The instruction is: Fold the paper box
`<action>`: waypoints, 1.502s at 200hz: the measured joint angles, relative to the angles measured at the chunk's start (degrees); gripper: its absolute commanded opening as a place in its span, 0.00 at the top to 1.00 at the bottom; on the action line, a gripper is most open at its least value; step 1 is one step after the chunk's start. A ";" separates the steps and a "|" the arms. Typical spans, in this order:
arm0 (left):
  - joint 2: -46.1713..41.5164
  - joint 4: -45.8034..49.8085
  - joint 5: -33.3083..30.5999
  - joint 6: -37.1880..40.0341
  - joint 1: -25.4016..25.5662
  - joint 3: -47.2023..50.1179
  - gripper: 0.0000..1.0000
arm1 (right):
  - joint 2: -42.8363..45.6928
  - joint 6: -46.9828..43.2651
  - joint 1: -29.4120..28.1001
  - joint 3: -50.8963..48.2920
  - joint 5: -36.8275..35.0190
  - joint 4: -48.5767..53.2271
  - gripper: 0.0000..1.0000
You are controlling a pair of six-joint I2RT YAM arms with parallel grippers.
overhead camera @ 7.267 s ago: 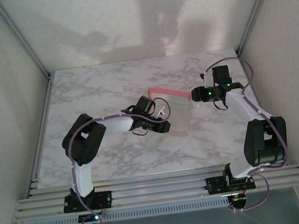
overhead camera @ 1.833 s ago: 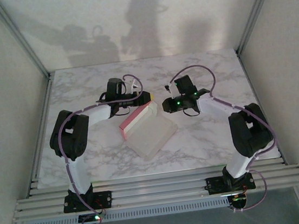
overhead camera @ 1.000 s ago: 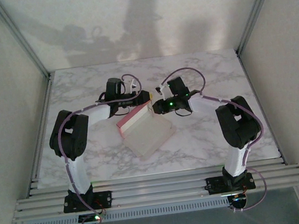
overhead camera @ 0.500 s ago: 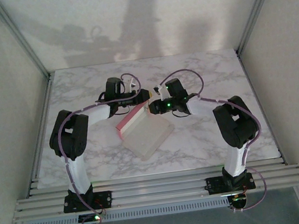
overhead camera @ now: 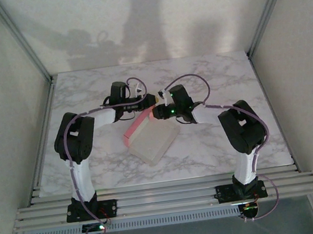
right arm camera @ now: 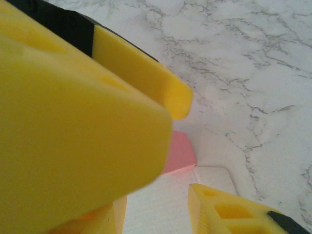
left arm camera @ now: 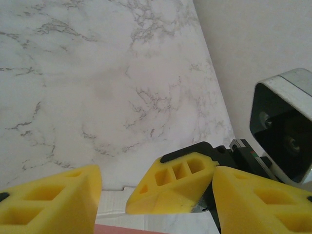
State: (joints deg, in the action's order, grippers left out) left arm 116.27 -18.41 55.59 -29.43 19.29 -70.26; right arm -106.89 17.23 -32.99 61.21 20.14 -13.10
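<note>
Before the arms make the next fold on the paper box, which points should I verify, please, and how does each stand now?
1. The left gripper is open and holds nothing: ok.
2. The right gripper has its jaws apart around a corner of the paper box, not clamped: ok.
3. The pink flap stands up: ok.
4. Room between the grippers: not ok; a right finger sits between the left fingers.
5. Flap fully creased: cannot tell.

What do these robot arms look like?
The left arm and right arm have white links, black joints and looping purple cables. Their fingers are yellow wedges with cut-out pockets. A green light glows near the right wrist.
</note>
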 measured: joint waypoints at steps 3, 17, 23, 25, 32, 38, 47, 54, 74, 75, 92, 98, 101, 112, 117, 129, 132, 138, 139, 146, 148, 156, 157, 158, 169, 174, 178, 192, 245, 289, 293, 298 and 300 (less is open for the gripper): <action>0.11 -0.02 0.17 0.00 -0.02 -0.11 0.38 | -0.02 0.02 -0.11 0.00 -0.33 -0.22 0.62; 0.66 -0.35 0.96 -0.66 -0.39 -0.61 0.38 | -0.20 0.17 -0.46 0.00 -1.64 -1.20 0.62; 0.87 -0.66 1.40 -0.90 -0.59 -0.76 0.39 | -0.42 0.39 -0.57 0.00 -2.03 -1.66 0.62; 0.98 -0.68 1.55 -1.03 -0.66 -0.81 0.38 | -0.48 0.39 -0.63 0.00 -2.08 -1.86 0.62; 1.18 -0.90 1.88 -1.46 -0.83 -0.92 0.38 | -0.72 0.61 -0.72 0.00 -2.25 -2.45 0.62; 1.33 -1.18 2.10 -1.92 -1.05 -1.01 0.38 | -0.85 0.87 -0.83 0.00 -2.56 -2.95 0.62; 1.57 -1.77 2.40 -2.43 -1.31 -1.05 0.38 | -1.05 1.29 -0.94 0.00 -2.86 -3.67 0.62; 1.79 -2.27 2.78 -2.97 -1.49 -1.16 0.38 | -1.25 1.62 -1.07 0.00 -3.23 -4.20 0.62; 2.49 -3.37 3.56 -4.50 -2.05 -1.51 0.39 | -1.73 2.47 -1.31 -0.04 -4.22 -5.70 0.61; 2.51 -3.37 3.58 -4.52 -2.08 -1.53 0.39 | -1.75 2.56 -1.36 -0.04 -4.31 -5.79 0.61; 2.97 -3.72 4.15 -5.60 -2.47 -2.03 0.38 | -2.01 3.13 -1.64 -0.04 -5.22 -6.62 0.60; 3.06 -3.72 4.28 -5.86 -2.60 -2.16 0.38 | -2.12 3.17 -1.73 -0.04 -5.42 -6.86 0.60; 3.08 -3.72 4.31 -6.05 -2.64 -2.21 0.38 | -2.23 3.17 -1.77 -0.04 -5.46 -7.02 0.60; 3.23 -3.69 4.61 -6.51 -2.93 -2.40 0.38 | -2.54 3.17 -1.92 -0.04 -5.57 -7.48 0.60; 3.30 -3.72 4.70 -6.69 -3.10 -2.47 0.38 | -2.67 3.17 -2.03 -0.04 -5.57 -7.54 0.60; 3.48 -3.69 4.90 -7.02 -3.37 -2.67 0.38 | -2.93 3.17 -2.25 -0.04 -5.57 -7.52 0.59; 3.50 -3.65 4.92 -7.06 -3.39 -2.73 0.38 | -3.02 3.17 -2.32 -0.04 -5.57 -7.52 0.59; 3.58 -3.63 4.92 -7.08 -3.43 -2.86 0.38 | -3.15 3.15 -2.45 -0.04 -5.55 -7.50 0.59; 3.58 -3.63 4.92 -7.08 -3.43 -2.91 0.38 | -3.17 3.15 -2.45 -0.04 -5.55 -7.50 0.59; 3.69 -3.43 4.94 -7.06 -3.54 -3.21 0.38 | -3.30 3.15 -2.56 -0.04 -5.53 -7.45 0.58; 3.72 -3.41 4.94 -7.06 -3.54 -3.30 0.39 | -3.34 3.15 -2.60 -0.04 -5.53 -7.43 0.58; 3.80 -3.10 4.94 -7.04 -3.54 -3.69 0.38 | -3.41 3.13 -2.71 -0.07 -5.51 -7.19 0.58; 3.82 -3.06 4.94 -7.02 -3.54 -3.74 0.38 | -3.43 3.13 -2.73 -0.07 -5.51 -7.19 0.58; 3.82 -2.99 4.92 -7.02 -3.54 -3.80 0.38 | -3.43 3.13 -2.75 -0.07 -5.51 -7.17 0.58; 3.91 -2.27 4.90 -6.82 -3.54 -4.37 0.38 | -3.43 3.13 -2.91 -0.07 -5.55 -7.04 0.58; 3.93 -1.92 4.87 -6.71 -3.54 -4.57 0.38 | -3.43 3.10 -2.95 -0.07 -5.55 -7.04 0.58; 3.93 -1.57 4.87 -6.60 -3.54 -4.72 0.39 | -3.43 3.10 -2.99 -0.07 -5.55 -7.04 0.58; 4.02 -0.70 4.87 -6.38 -3.54 -5.20 0.38 | -3.43 3.04 -3.13 -0.07 -5.57 -7.04 0.58; 4.61 1.70 4.87 -5.73 -3.54 -6.01 0.38 | -5.05 2.91 -3.17 1.09 -5.60 -6.84 0.59; 4.68 2.25 4.90 -5.51 -3.54 -6.16 0.38 | -6.19 2.43 -3.15 3.17 -5.46 -6.16 0.59; 4.68 2.32 4.90 -5.49 -3.54 -6.16 0.38 | -6.27 2.34 -3.15 3.32 -5.38 -6.08 0.59; 4.68 2.43 4.92 -5.49 -3.54 -6.16 0.38 | -6.34 2.29 -3.15 3.45 -5.33 -5.99 0.59; 4.68 2.45 4.90 -5.49 -3.54 -6.16 0.39 | -6.36 2.27 -3.15 3.52 -5.31 -5.99 0.59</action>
State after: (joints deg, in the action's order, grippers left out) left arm 120.95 -15.97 60.49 -34.92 15.75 -76.42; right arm -113.25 19.51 -36.14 64.73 14.83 -19.09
